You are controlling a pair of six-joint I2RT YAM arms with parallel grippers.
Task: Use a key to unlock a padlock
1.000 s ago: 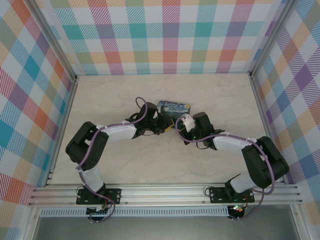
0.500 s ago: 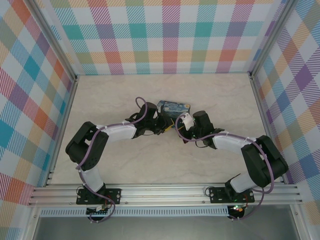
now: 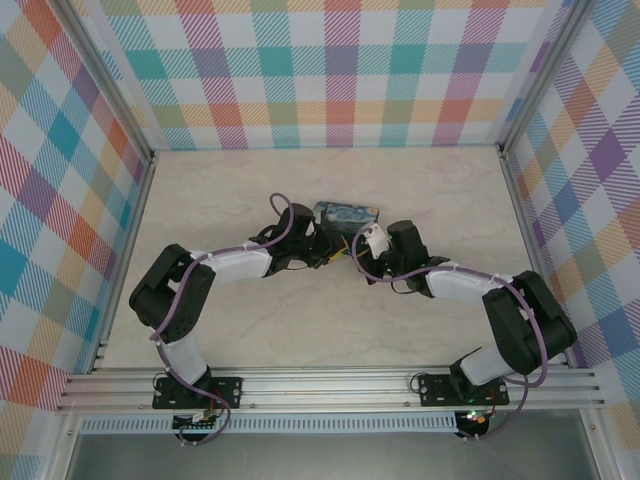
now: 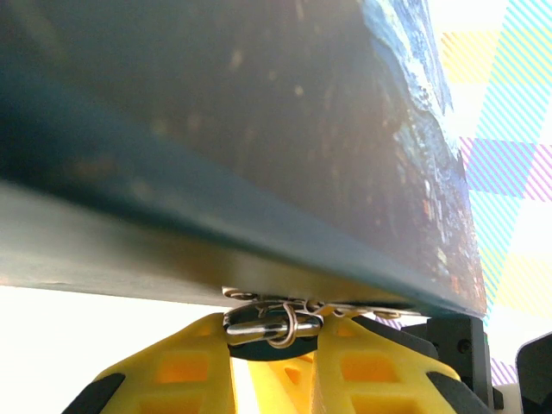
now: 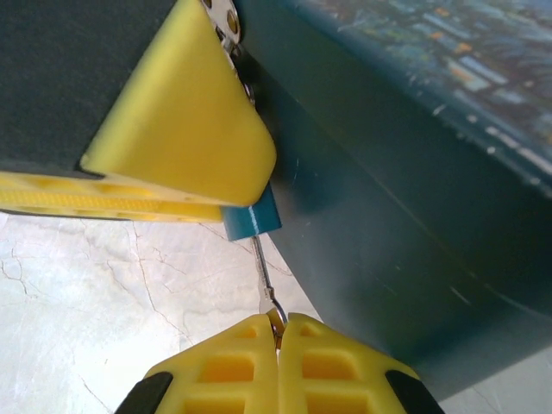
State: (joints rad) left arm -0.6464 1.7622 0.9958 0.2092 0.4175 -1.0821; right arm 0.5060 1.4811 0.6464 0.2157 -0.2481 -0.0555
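Note:
In the right wrist view the small blue padlock (image 5: pixel 254 222) is pinched at the tip of my left gripper's yellow finger (image 5: pixel 185 129). The thin metal key (image 5: pixel 262 263) runs from the padlock's underside down to my right gripper (image 5: pixel 279 332), which is shut on the key's head. In the left wrist view the padlock's silvery shackle (image 4: pixel 259 321), with a wire ring around it, lies across my left gripper (image 4: pixel 274 335), which is shut on it. From above, the left gripper (image 3: pixel 333 252) and right gripper (image 3: pixel 352 250) meet tip to tip just in front of the tin.
The blue starry-night tin (image 3: pixel 348 212) stands right behind both grippers; its dark side wall (image 5: pixel 414 198) is almost touching the padlock and looms over the left fingers (image 4: pixel 259 129). Marble tabletop (image 3: pixel 300 320) surrounds them, with checkered walls (image 3: pixel 60 200) at the left, right and back.
The right wrist has crept slightly toward the tin. Both grips are unchanged.

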